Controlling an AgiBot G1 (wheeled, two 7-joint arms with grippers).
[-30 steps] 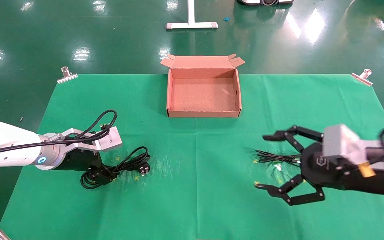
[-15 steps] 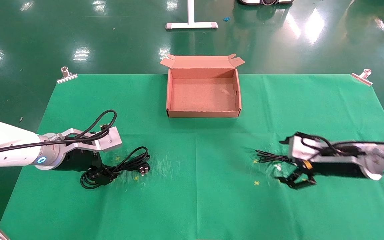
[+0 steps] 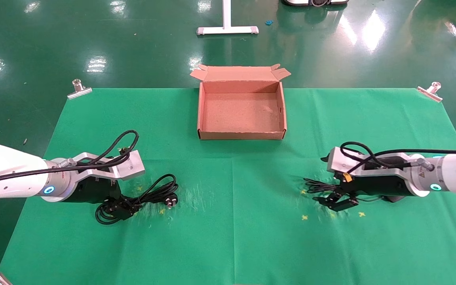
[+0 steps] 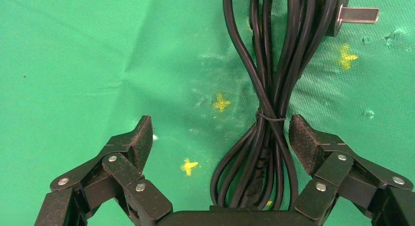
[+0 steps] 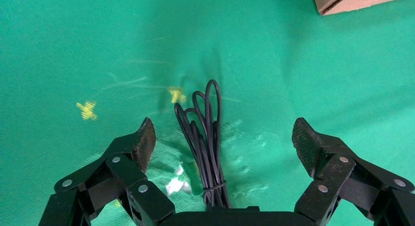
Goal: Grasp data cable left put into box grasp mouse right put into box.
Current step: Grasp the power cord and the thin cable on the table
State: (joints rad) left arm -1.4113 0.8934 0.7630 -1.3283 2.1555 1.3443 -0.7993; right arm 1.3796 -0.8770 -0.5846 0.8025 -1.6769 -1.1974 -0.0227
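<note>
The data cable [image 3: 157, 191], a thick black coil with a silver-pronged plug [image 3: 171, 202], lies on the green cloth at the left. My left gripper [image 3: 122, 206] is open and low at the coil's near end. In the left wrist view the tied bundle [image 4: 266, 89] runs between the open fingers of the left gripper [image 4: 221, 134], close to one pad [image 4: 304, 140]. My right gripper [image 3: 329, 186] is open and low over a thin black cord bundle [image 3: 318, 185]. That cord [image 5: 205, 113] lies between the jaws of the right gripper [image 5: 223, 134]. The mouse body is hidden. The brown box [image 3: 242, 135] stands empty at centre back.
Metal clips [image 3: 79, 89] [image 3: 430, 91] pin the cloth's far corners. A white stand base [image 3: 227, 30] sits on the floor behind the box. Yellow cross marks [image 3: 304, 217] dot the cloth. A corner of the box [image 5: 362, 0] shows in the right wrist view.
My right arm has come down from a raised pose near the camera and now sits low over the thin cord. The left arm and the data cable have not moved.
</note>
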